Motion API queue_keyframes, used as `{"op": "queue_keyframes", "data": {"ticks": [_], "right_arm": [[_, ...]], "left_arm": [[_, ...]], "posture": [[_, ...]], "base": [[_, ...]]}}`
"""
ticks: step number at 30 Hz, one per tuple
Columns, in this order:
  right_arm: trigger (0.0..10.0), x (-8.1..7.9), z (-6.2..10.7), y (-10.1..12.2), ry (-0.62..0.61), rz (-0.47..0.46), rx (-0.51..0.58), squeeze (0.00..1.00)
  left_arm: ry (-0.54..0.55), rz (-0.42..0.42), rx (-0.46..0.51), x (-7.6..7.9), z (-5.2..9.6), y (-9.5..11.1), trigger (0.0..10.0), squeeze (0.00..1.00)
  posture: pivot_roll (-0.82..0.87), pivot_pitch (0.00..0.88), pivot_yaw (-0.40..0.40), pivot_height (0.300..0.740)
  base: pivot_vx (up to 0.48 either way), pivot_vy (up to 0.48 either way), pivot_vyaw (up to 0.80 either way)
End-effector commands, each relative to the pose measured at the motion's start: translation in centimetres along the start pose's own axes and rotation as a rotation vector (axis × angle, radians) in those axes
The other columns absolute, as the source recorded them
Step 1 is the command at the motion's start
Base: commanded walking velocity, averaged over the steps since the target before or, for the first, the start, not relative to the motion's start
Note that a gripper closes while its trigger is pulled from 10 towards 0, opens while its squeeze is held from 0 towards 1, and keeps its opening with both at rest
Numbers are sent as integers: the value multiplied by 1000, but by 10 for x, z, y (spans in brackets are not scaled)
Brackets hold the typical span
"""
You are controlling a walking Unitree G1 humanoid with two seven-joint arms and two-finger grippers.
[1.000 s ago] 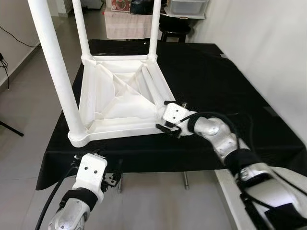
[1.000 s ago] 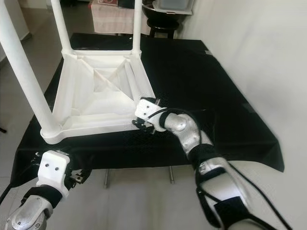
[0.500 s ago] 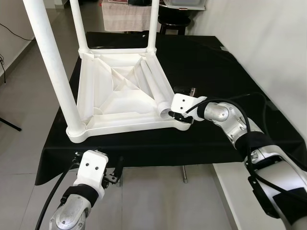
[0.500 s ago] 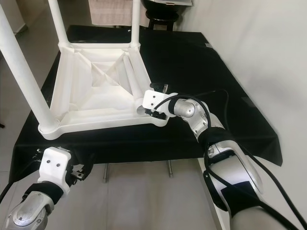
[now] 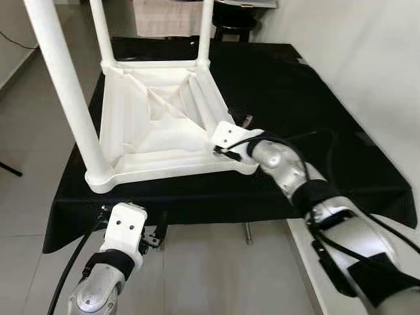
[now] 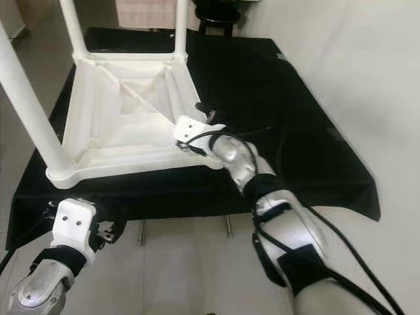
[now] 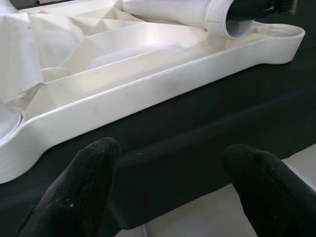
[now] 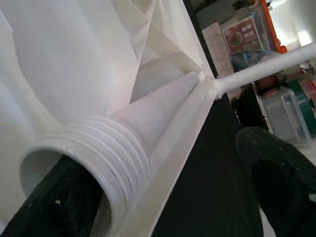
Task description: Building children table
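Right wrist view: right claw [image 8: 148, 197], open, straddles the loose leg's [image 8: 148, 123] threaded end; left claw [image 7: 168, 192] open, empty.

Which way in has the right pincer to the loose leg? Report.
Probably yes: the right pincer is already at the loose leg, one finger inside its threaded open end, with nothing between them.
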State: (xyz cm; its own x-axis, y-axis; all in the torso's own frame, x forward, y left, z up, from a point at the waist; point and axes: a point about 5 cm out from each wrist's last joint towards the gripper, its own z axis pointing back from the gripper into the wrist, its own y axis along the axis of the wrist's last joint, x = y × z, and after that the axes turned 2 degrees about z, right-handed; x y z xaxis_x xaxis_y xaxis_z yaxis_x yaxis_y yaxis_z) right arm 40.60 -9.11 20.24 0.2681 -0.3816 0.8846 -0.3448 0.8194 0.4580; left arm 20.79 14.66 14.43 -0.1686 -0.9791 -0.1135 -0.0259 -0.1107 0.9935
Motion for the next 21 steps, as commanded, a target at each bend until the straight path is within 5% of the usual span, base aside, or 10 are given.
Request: {"op": "queue_keyframes", "data": {"ticks": [1, 5, 6, 11, 21], "right_arm": [[10000, -4, -1, -1, -14, 25, -28, 0], [10000, -10, -5, 5, -61, 22, -39, 0], [0, -11, -6, 7, -74, 16, -35, 0], [0, -11, -8, 13, -105, 15, -24, 0], [0, -6, 1, -12, -145, 1, -89, 0]], "left_arm": [[5, 18, 1, 3, 2, 2, 10000, 0], [11, 25, 3, 3, 2, 2, 10000, 0], [12, 25, 3, 3, 2, 2, 10000, 0], [21, 24, 4, 3, 2, 2, 10000, 0], [16, 11, 2, 0, -1, 1, 10000, 0]], "posture": [[-220, 159, -127, 740], [-222, 159, -129, 740], [-219, 160, -130, 740], [-217, 156, -132, 740], [-223, 140, -118, 740]], "base": [[0, 0, 0], [0, 0, 0], [0, 0, 0], [0, 0, 0], [0, 0, 0]]}}
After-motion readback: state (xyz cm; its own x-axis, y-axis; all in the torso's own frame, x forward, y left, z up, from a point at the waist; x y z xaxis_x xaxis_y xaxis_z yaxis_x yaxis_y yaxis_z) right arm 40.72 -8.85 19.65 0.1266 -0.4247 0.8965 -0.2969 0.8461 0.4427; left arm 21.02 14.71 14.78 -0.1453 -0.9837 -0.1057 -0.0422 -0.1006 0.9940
